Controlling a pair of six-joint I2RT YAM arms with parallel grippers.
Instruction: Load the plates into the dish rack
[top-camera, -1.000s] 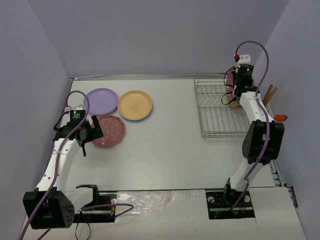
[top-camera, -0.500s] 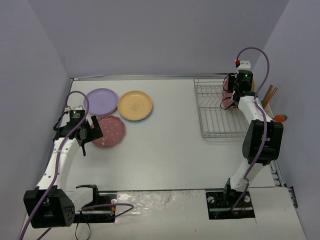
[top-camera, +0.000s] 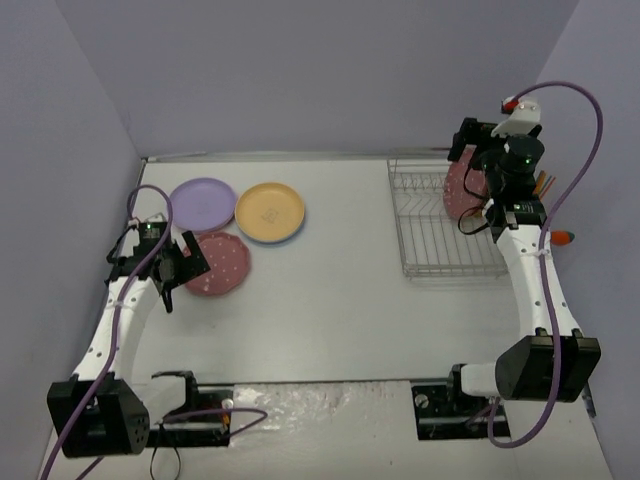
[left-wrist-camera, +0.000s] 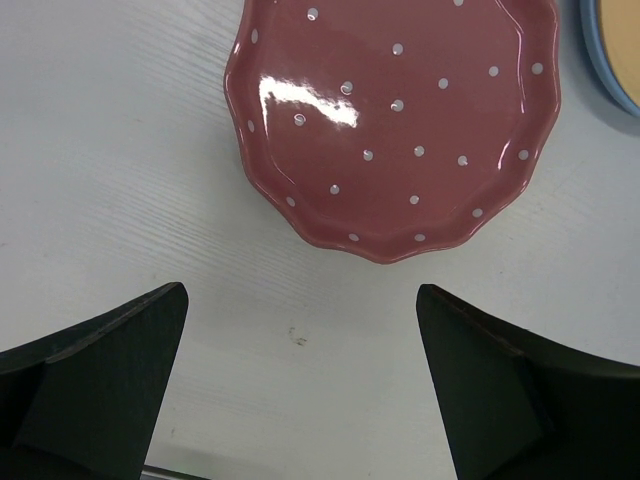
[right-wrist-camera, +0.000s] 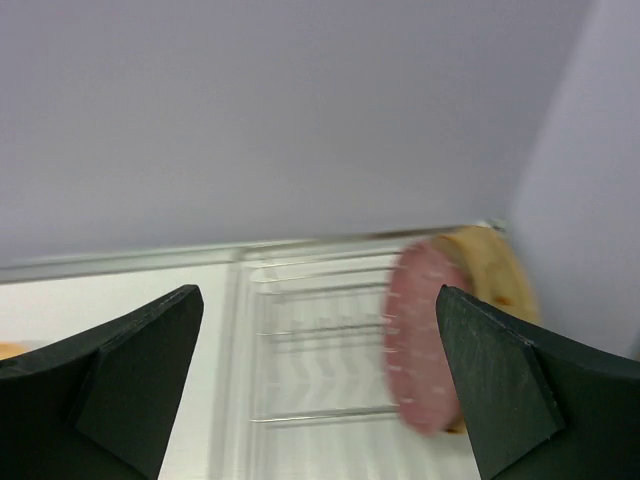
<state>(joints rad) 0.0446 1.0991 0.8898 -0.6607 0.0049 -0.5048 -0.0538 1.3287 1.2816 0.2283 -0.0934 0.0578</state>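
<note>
Since a second ago the right arm (top-camera: 530, 270) has lifted off the dish rack (top-camera: 440, 235) and swung its elbow out toward the near edge. The left arm (top-camera: 115, 320) has hardly shifted, and the three plates lying on the table (top-camera: 340, 310) are where they were.

From above, the rack sits below and ahead of the right gripper (right-wrist-camera: 317, 292), with a standing pink plate (top-camera: 458, 185) on edge in its far slots. The arm's wrist covers the rack's right side, where only a few utensils (top-camera: 541, 184) poke out. The right wrist view is blurred but adds what the top view hides. A tan plate (right-wrist-camera: 492, 268) stands upright just behind the pink one, and the fingers are spread wide and empty, clear of both plates.

The left gripper (left-wrist-camera: 300, 290) is likewise spread wide and empty. Its wrist view shows the dotted pink plate (left-wrist-camera: 395, 120) flat on the table just ahead of the fingertips, not touched. Farther from that hand lie the yellow-orange plate (top-camera: 270, 210) and, beside it, the lilac plate (top-camera: 203, 200), both seen whole only from above.
</note>
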